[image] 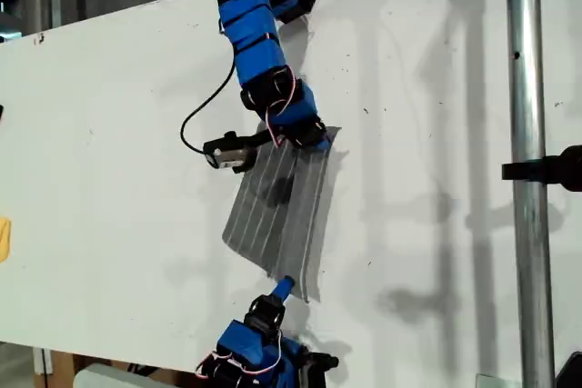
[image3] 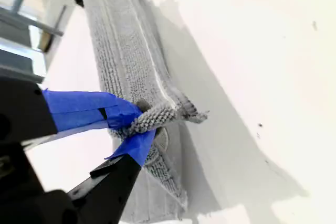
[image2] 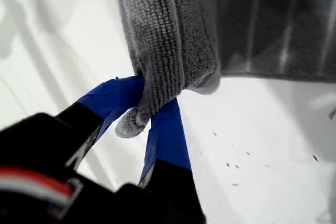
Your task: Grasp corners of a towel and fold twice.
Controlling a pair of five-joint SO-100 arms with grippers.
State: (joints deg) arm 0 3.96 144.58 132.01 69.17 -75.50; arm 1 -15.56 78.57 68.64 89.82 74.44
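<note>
Pinching 1 of the corners (image2: pixel 131 121) of the towel (image: pixel 277 206) hard between the taped jaws of my first tool (image2: pixel 149 106), with bunched cloth poking just past the tips. Likewise clamped on another corner (image3: pixel 173 111) with my second tool (image3: pixel 134 124), with layered cloth running away from the jaws toward the other arm. Held stretched between the 2 tools, apparently partly off the tabletop (image: pixel 109 134), likely to pull the strip taut and line up its edges. Probably the first fold still being made, and 1 left after it. Calls for firm grips at both ends; risks a skewed crease with any slack.
</note>
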